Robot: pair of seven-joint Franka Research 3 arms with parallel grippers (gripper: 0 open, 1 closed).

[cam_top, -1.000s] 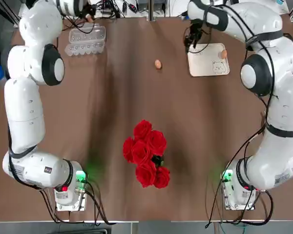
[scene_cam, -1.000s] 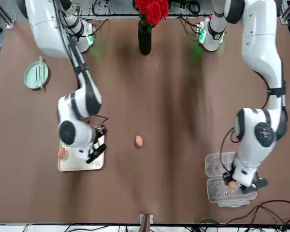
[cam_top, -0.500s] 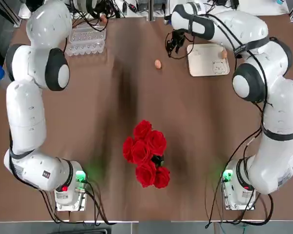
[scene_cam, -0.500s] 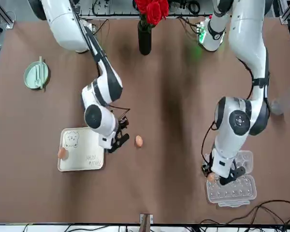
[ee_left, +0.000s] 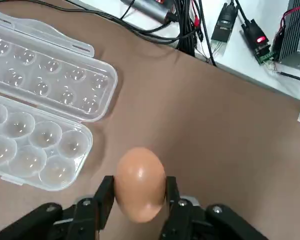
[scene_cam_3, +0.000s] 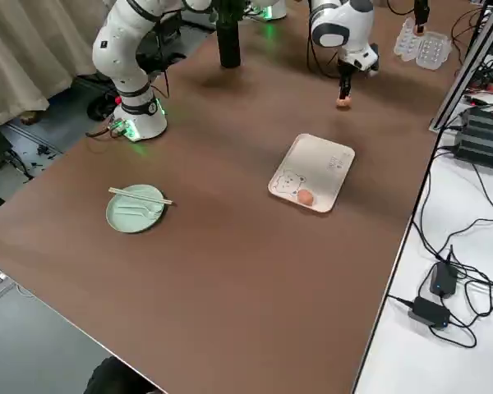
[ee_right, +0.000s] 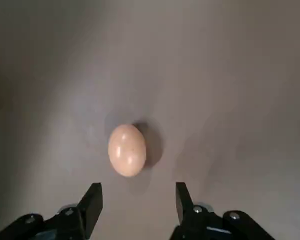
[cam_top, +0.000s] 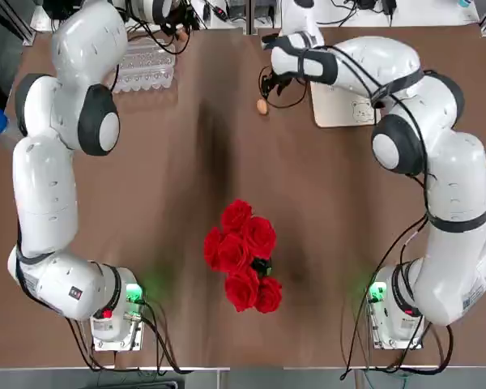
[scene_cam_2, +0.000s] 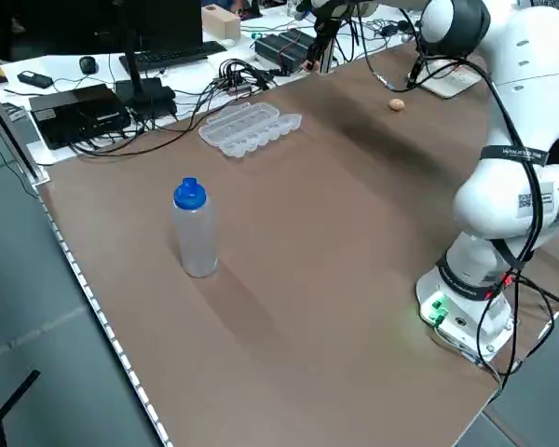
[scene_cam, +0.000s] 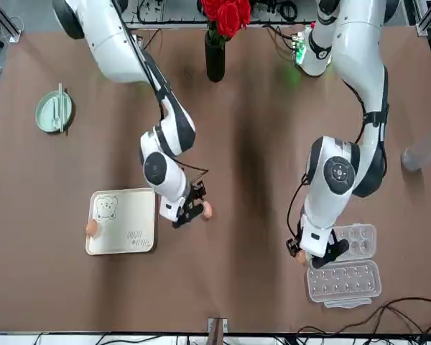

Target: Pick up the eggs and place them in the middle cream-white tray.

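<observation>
— Where do we find the eggs?

— One egg (ee_left: 140, 183) sits pinched in the left gripper (ee_left: 139, 200), jaws closed on it, beside the clear egg carton (scene_cam: 343, 272) at the lower right of the front view. A second egg (cam_top: 262, 105) lies on the brown desk (cam_top: 324, 211), upper centre of the top view, just left of the cream-white tray (scene_cam_3: 312, 172).

— And the right gripper (ee_right: 137, 202)?

— We see it poised over that loose egg, jaws parted around nothing, the egg just ahead of the fingertips. The third egg (scene_cam_3: 305, 197) rests on the tray near the bear drawing.

— Anything else?

— Red roses (cam_top: 243, 255) stand at the centre of the top view; a green plate (scene_cam: 54, 111) lies at the front view's left.
</observation>
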